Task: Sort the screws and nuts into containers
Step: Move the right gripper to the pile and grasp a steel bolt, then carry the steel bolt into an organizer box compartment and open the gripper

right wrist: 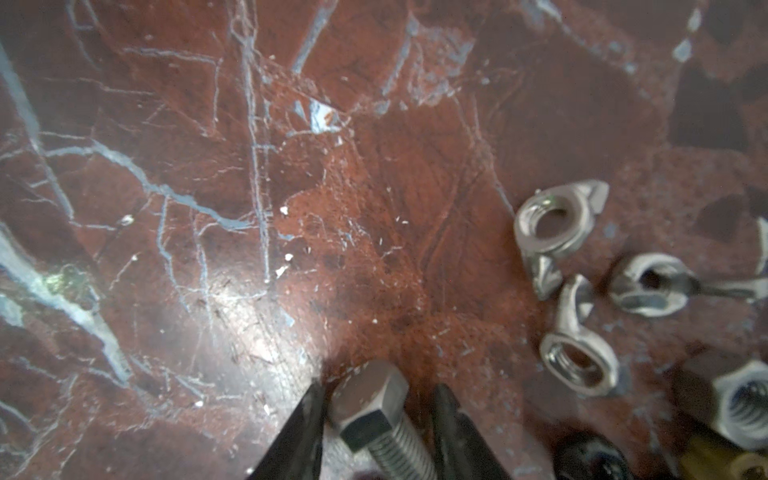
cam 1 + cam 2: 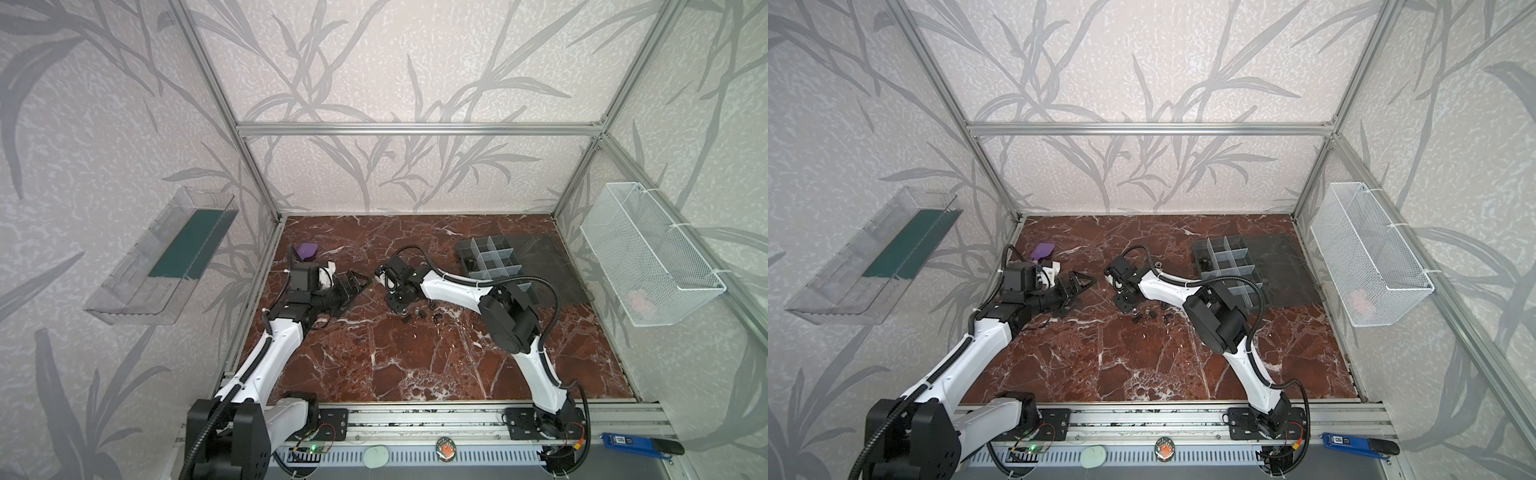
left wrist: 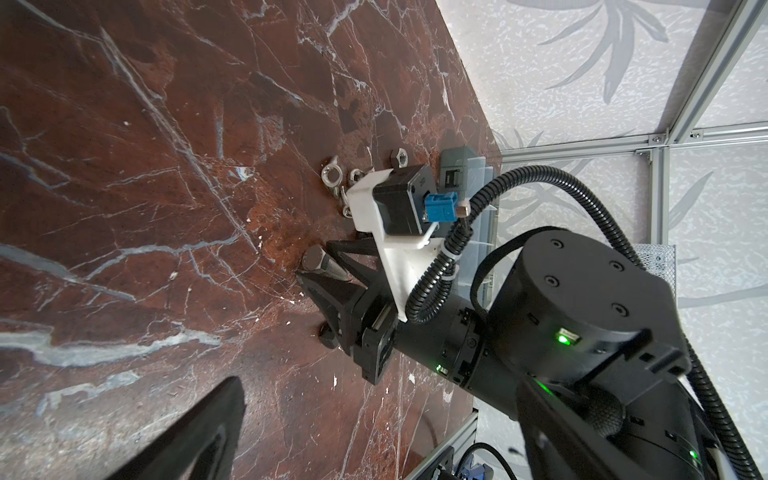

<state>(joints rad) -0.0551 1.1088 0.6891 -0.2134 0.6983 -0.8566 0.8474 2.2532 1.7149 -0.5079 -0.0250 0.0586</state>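
My right gripper (image 1: 378,399) is down at the table with its jaws on either side of a silver hex-head screw (image 1: 374,407). Neither finger touches the head yet and a gap shows on each side. In the left wrist view the same screw (image 3: 320,262) sits at the tips of the right gripper. Several silver wing nuts (image 1: 548,220) and a hex nut (image 1: 744,399) lie loose beside it, small in both top views (image 2: 419,313). The grey divided containers (image 2: 463,251) (image 2: 1200,249) stand at the back right. My left gripper (image 2: 353,286) (image 2: 1077,284) stands open and holds nothing.
The box's clear lid (image 2: 540,266) lies flat to its right. A purple object (image 2: 306,250) lies behind the left arm. A clear shelf (image 2: 166,257) hangs on the left wall and a white mesh basket (image 2: 648,253) on the right wall.
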